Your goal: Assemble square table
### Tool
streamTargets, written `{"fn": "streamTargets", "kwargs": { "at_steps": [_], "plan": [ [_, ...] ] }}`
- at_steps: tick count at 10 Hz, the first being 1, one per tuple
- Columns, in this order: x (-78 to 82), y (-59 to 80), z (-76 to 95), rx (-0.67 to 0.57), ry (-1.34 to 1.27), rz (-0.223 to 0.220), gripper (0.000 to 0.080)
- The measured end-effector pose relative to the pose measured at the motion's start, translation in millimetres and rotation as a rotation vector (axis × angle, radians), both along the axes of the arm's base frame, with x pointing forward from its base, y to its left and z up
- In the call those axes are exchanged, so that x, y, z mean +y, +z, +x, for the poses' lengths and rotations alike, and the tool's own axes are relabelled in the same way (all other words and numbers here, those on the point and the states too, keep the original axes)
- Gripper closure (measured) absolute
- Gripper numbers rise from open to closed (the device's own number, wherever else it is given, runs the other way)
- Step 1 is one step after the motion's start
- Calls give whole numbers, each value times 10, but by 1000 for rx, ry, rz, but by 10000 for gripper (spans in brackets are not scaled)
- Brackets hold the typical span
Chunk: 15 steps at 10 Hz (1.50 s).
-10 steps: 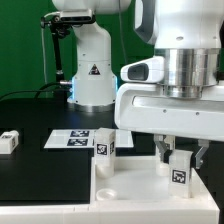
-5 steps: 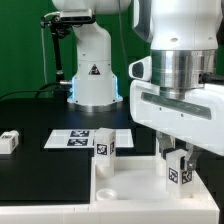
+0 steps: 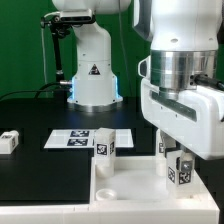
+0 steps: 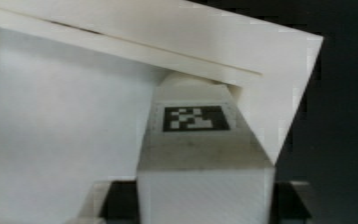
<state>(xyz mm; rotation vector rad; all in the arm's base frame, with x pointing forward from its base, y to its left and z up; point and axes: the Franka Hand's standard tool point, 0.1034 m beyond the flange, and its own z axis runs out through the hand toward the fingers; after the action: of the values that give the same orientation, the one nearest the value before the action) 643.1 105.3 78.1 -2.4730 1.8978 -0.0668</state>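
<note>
Checker-tagged leg (image 3: 181,172) stood between jaws near table top (image 3: 135,195) rim, 2 o'clock; clenched. Second leg (image 3: 105,147) well apart, 9 o'clock.

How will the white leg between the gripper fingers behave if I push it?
The leg looks like stiff moulded plastic, so it should not bend. Its flat square sides should keep it from rolling. Standing upright on the table top, taller than wide, it may tip if pushed high.

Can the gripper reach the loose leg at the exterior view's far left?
Probably yes: the far-left leg sits alone on the black table, with nothing over it. The gripper is around a second leg now.
</note>
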Motion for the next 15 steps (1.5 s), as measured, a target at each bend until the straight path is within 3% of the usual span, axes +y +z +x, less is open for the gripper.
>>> {"fn": "streamTargets", "kwargs": {
  "at_steps": [1,2,3,7,10,15],
  "plan": [
    [0,-1,-1,1,52,-2,407],
    [7,0,-6,5,123,-8,236],
    [32,3,-13,9,180,-10,165],
    [24,3,-14,12,475,-26,150],
    [106,19,-35,22,858,-53,150],
    [76,8,-44,45,1290,-94,150]
  ]
}}
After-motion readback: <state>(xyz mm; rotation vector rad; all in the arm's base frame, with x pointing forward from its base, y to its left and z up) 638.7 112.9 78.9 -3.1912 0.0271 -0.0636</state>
